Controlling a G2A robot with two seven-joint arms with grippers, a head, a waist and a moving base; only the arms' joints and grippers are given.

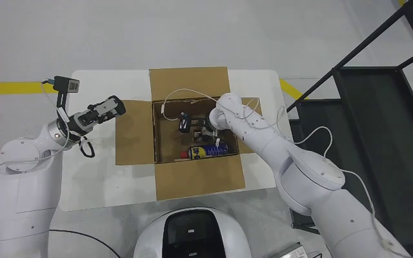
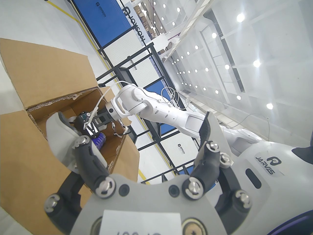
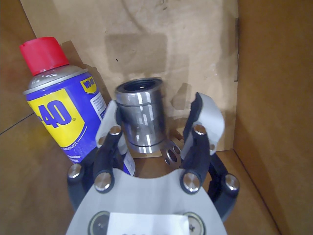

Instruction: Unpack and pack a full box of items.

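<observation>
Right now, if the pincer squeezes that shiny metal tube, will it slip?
Maybe: the metal tube looks polished, so it could slide in the right pincer. Thick steel, so probably heavy for its size. Round, so it may roll.

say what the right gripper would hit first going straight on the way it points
Probably the metal cylinder between the open jaws of the right gripper; beyond it, an inner face of the cardboard box. Depth is unclear.
</observation>
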